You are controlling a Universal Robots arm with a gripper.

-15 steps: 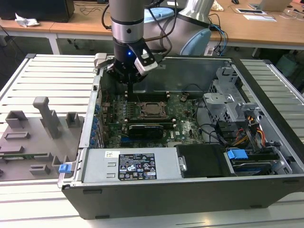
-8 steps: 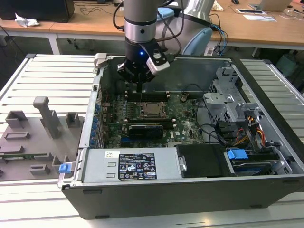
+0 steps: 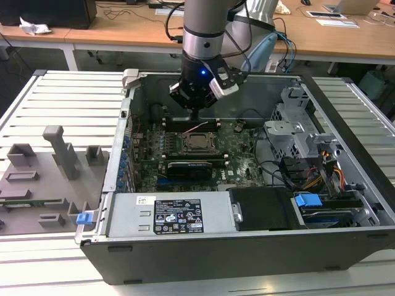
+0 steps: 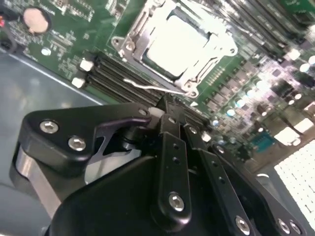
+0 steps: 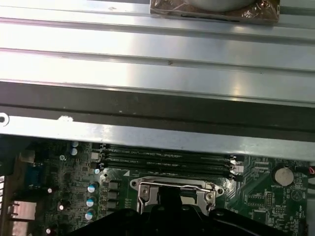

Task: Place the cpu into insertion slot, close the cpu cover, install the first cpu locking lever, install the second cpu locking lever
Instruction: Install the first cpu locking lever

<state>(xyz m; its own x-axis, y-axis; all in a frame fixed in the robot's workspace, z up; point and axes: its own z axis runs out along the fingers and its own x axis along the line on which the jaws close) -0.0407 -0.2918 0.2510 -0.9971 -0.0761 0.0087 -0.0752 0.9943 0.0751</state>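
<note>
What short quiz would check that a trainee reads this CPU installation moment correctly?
1. True or false: the cpu lies on the table outside the computer case.
2. In the exterior view, the gripper hangs over: A) the motherboard, close to the insertion slot; B) the power supply; C) the drive cage.
3. In the second wrist view, which silvery metal part frames the cpu?

Key: 1 false, it sits in the insertion slot. 2 A. 3 the cpu cover.
</note>
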